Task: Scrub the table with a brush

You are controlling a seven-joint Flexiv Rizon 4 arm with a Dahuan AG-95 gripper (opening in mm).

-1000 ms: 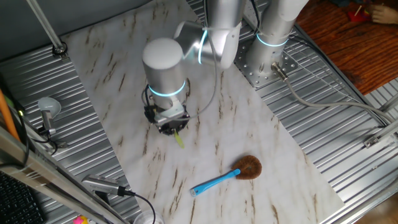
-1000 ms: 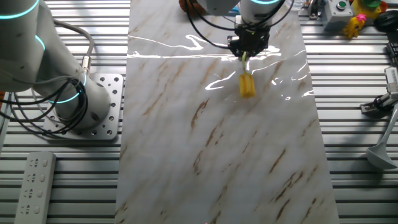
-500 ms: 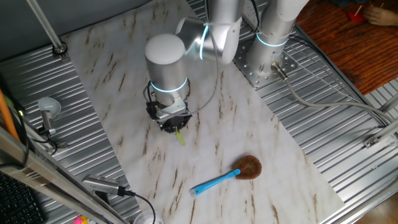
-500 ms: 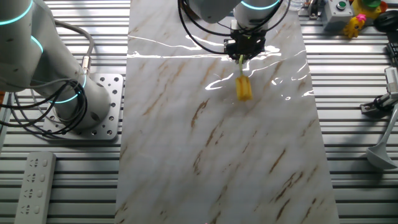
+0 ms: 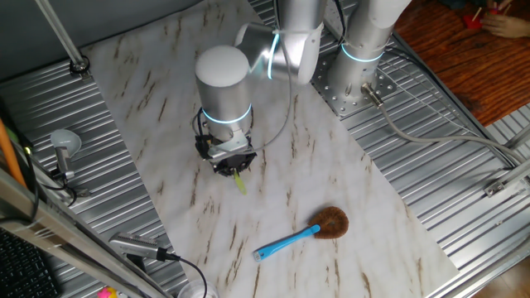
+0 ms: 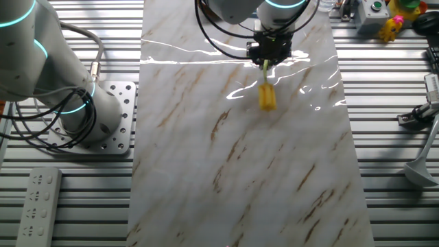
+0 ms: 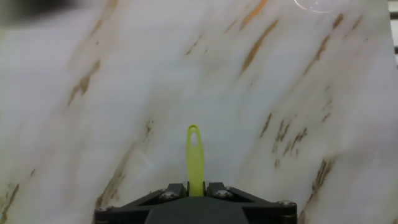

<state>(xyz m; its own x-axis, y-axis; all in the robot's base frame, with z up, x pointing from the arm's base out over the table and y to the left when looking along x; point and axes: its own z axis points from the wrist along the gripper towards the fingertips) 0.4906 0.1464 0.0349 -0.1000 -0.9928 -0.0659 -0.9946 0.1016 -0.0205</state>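
A blue-handled brush [image 5: 300, 233] with round brown bristles lies flat nearby. A grey power strip rests on the ribbed metal panels [image 6: 68, 199]. Yellow toys [image 6: 398, 17] sit at the far corner beside a grey button box [image 6: 370, 12].

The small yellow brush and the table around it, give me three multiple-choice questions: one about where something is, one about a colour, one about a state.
1. Where does the blue-handled brush lie?
A. on the marble table
B. on the ribbed metal panel
C. in the jaws

2. What colour is the bristle head of the small brush?
A. red
B. yellow
C. black

3. What is the gripper doing?
A. open above the table
B. shut on nothing
C. shut on the small brush's handle

Answers: 1 A, it rests on the white marble apart from the arm. 2 B, the other fixed view shows a yellow head. 3 C, the hand view shows the thin handle clamped between the jaws.
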